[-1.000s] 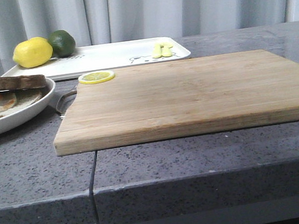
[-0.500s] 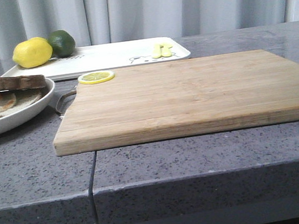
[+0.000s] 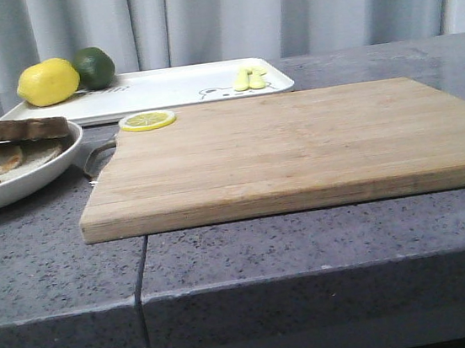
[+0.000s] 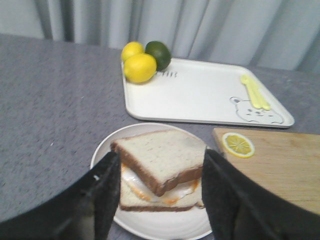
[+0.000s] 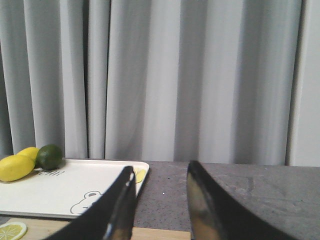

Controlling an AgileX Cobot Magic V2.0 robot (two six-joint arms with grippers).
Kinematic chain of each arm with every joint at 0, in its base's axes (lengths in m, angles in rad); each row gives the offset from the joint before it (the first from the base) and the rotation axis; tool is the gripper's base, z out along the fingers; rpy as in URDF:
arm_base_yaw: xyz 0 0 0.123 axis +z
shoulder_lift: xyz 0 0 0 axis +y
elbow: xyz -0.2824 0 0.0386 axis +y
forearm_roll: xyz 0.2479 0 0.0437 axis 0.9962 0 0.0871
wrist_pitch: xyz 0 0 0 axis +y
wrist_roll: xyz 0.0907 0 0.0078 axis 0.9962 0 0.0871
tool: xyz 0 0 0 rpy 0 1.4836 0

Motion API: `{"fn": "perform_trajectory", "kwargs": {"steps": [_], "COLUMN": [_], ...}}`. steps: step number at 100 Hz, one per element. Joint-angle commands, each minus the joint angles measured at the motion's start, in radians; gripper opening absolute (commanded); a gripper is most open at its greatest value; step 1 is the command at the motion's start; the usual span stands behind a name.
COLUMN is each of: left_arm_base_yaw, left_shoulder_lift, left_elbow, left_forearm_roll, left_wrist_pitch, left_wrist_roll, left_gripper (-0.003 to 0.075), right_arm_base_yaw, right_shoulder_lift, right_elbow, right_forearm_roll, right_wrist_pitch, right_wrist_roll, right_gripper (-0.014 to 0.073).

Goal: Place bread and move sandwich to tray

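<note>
A grey speckled stone counter (image 3: 309, 241) fills the scene, with pale grey curtains (image 5: 200, 75) hanging behind it. A large wooden cutting board (image 3: 288, 146) lies on the counter, bare except for one lemon slice (image 3: 148, 120) at its far left corner.

Behind the board sits the flat white tray (image 3: 171, 86) with a small bear drawing. In its far left corner are two lemons (image 4: 140, 67) and one lime (image 4: 158, 54), touching one another. Near the bear lie two pale yellow utensils (image 4: 255, 92).

Left of the board, just beside it, a round white plate (image 4: 150, 222) holds the sandwich (image 4: 160, 170): a bottom slice, a fried egg with orange yolk showing at the edge, and the bread (image 4: 162, 157) laid on top, slightly askew.

The left gripper (image 4: 157, 195) is held high, well short of the plate, its two dark fingers (image 4: 107, 190) spread apart.

The right gripper (image 5: 160, 200) is held high, short of the board's far edge, fingers apart, holding nothing.
</note>
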Motion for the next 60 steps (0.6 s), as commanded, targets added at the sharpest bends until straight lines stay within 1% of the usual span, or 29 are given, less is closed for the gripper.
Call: {"fn": "perform_trajectory", "kwargs": {"steps": [1,19,30,44,60], "left_arm_base_yaw": [0.020,0.048,0.067,0.090,0.104], "left_shoulder_lift": [0.048,0.196,0.311,0.428,0.500], "left_elbow": [-0.029,-0.029,-0.029,-0.031,-0.032], "left_forearm_roll": [0.096,0.115,0.084,0.053,0.021], "left_wrist_pitch": [-0.020,-0.015,-0.017,-0.066,-0.130], "left_wrist_roll": [-0.120,-0.136,-0.138,-0.138,-0.138], "left_gripper": [0.0348,0.0348,0.0348,0.0348,0.0348], "right_arm_base_yaw": [-0.009,-0.009,-0.009,-0.009,-0.009], "right_shoulder_lift": [-0.015,-0.015,-0.015,-0.015,-0.015], "right_elbow": [-0.023,-0.023,-0.023,-0.023,-0.023], "right_forearm_roll": [-0.022,-0.022,-0.022,-0.022,-0.022], "right_wrist_pitch": [-0.055,-0.055,-0.057,-0.057,-0.056], "right_wrist_roll": [-0.014,-0.014,-0.014,-0.014,-0.014], "right_gripper": [0.0279,0.0279,0.0279,0.0279,0.0279]}}
